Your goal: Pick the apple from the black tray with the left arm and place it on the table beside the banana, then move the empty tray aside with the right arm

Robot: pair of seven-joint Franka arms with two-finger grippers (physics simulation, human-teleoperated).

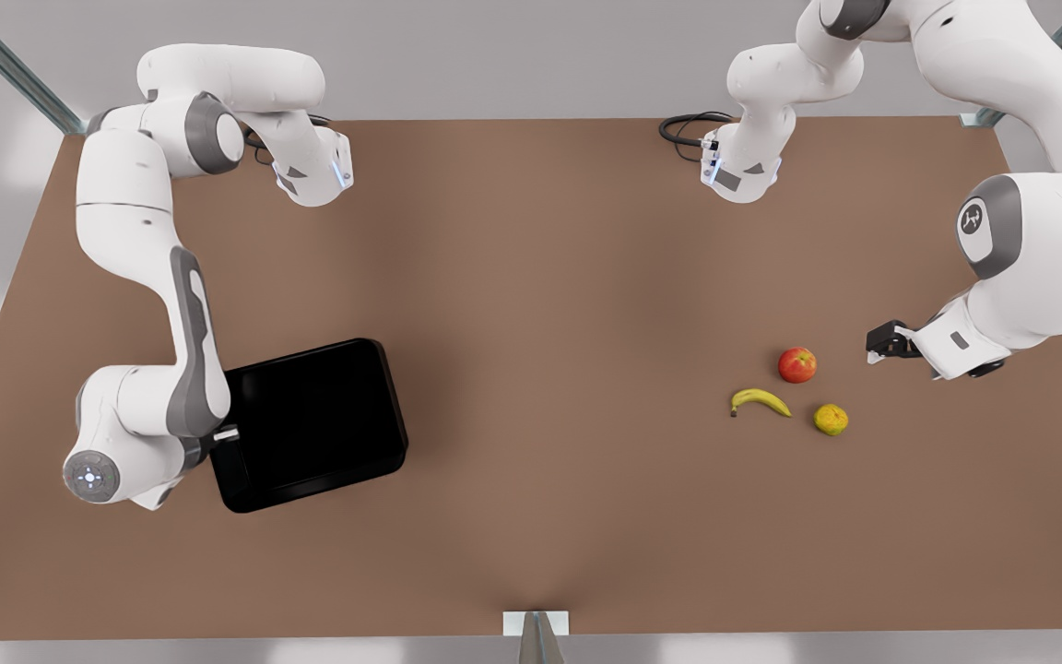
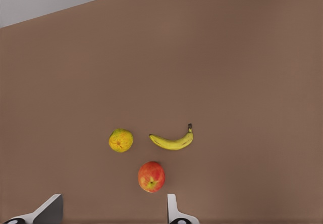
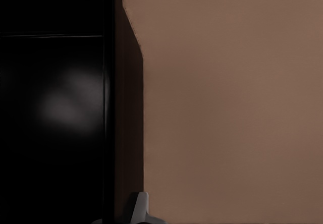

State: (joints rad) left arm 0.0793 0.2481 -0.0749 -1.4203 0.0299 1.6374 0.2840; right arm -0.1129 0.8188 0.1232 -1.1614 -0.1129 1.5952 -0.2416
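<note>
The front view takes in the whole table (image 1: 531, 304). The right gripper (image 1: 222, 433) pinches the empty black tray (image 1: 310, 420) at its rim. The apple (image 1: 797, 364) lies beside the banana (image 1: 761, 401), just ahead of the left gripper (image 1: 879, 349), whose jaws are spread.

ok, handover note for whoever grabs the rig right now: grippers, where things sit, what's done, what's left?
Left gripper: open, empty, near the apple, at the front view's right.
Right gripper: at the black tray's rim, front view's left; grip not readable.
Apple sits on the table close to the banana, with a yellow-green fruit nearby.
Done: apple out of the tray and placed; tray empty.
Left: confirm the tray is far enough aside, then release and retract the right arm.
</note>
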